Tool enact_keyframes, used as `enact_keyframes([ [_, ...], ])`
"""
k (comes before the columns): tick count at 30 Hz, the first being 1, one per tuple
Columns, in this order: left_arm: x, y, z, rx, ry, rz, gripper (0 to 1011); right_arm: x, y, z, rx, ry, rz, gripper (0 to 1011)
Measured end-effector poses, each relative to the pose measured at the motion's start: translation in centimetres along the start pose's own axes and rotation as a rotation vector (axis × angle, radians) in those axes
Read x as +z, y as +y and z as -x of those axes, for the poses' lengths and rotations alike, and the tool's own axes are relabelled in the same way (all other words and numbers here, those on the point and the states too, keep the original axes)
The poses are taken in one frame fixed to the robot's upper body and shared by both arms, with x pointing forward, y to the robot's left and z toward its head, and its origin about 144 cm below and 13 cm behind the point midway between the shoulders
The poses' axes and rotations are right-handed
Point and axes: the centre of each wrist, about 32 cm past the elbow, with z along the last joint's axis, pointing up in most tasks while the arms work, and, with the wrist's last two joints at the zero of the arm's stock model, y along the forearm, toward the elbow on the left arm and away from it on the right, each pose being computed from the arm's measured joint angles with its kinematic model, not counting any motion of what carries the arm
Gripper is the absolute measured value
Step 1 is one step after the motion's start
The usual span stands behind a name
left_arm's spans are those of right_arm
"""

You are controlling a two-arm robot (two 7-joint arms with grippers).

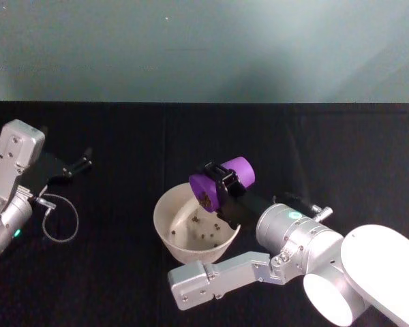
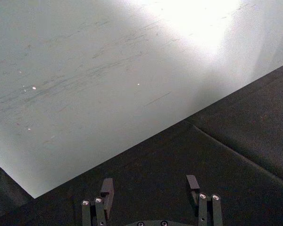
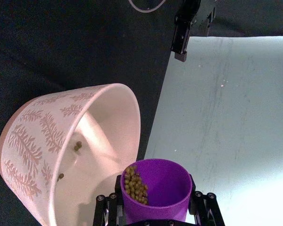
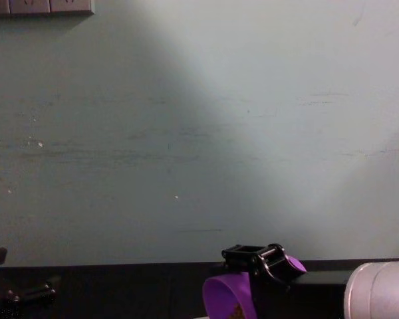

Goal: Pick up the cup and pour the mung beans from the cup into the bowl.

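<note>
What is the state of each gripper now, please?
Left gripper: open, holding nothing.
Right gripper: closed on the cup, which is tipped over the bowl.

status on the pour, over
Right hand shut on small purple plastic cup, tipped over white round bowl. Few mung beans in bowl, most in cup. Left hand open, parked left. Nothing in the way.

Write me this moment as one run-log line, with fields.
phase: pouring | right gripper: shut on cup, tipped over bowl | mung beans: some in bowl, rest in cup | left gripper: open, idle, far left
</note>
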Motion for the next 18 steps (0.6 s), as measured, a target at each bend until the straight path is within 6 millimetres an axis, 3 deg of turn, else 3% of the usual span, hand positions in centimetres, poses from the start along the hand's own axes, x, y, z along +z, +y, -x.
enact_keyframes([
  [18,0.0,0.0,0.0,0.0,0.0,0.0,1000,0.13,-0.1,-0.18,-0.006,-0.024,0.006,739],
])
